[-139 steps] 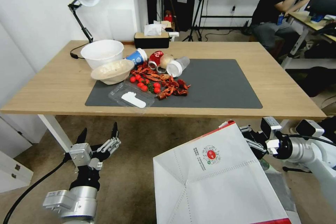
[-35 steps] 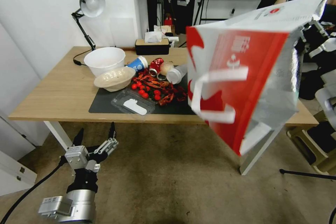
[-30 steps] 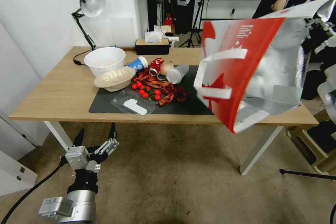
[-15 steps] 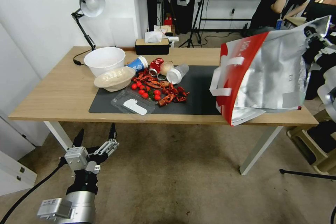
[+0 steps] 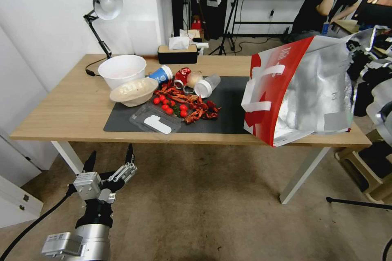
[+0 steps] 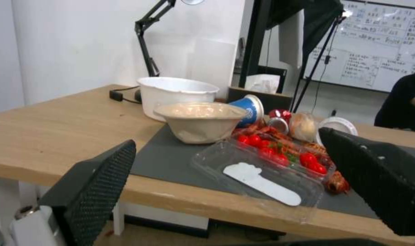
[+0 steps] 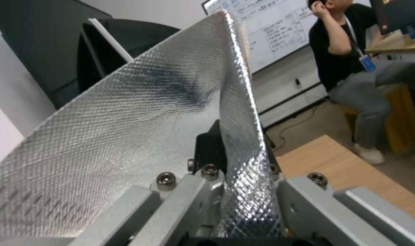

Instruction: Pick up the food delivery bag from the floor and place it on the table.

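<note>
The right gripper [image 7: 237, 191] is pinching the foil-lined rim of the food delivery bag [image 5: 302, 89], its jaws clamped on a fold of the silver lining. The bag is hanging below and to the inner side of that gripper, tilted, with its red lower corner resting on the tabletop [image 5: 69, 106] at the near right edge and partly over the dark grey mat [image 5: 228, 108].

To finish this step well, the bag is probably best lowered until its base is sitting flat and fully inboard of the edge before the jaws are letting go; released at this lean, it could tip toward the floor [image 5: 204, 204].

The left gripper [image 5: 109, 162] is idling low below the tabletop's front edge, fingers spread and empty.
</note>
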You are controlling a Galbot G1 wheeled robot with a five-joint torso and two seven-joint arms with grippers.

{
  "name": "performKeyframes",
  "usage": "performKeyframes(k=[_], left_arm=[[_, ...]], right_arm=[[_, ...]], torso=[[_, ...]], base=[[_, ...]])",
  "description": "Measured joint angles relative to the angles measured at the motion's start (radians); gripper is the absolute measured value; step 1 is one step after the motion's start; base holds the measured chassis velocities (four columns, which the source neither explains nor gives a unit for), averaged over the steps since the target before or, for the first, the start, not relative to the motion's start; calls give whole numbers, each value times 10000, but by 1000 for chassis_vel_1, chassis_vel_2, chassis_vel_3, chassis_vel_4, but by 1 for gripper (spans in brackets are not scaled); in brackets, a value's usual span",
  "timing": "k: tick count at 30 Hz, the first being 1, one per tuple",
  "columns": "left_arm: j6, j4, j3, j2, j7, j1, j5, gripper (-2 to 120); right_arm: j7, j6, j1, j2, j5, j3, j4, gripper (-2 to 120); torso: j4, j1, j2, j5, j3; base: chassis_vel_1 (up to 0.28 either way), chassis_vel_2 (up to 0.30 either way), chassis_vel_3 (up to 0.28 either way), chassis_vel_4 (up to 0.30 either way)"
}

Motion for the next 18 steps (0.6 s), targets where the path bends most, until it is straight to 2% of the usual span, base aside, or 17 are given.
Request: performKeyframes(k=[18], left_arm=[[-52, 48, -37, 18, 5, -34, -48, 100]], right_arm=[[511, -50, 535, -31, -183, -380, -205, 0]], torso=[[1, 0, -1, 0, 0]], base=[[0, 0, 0, 0]])
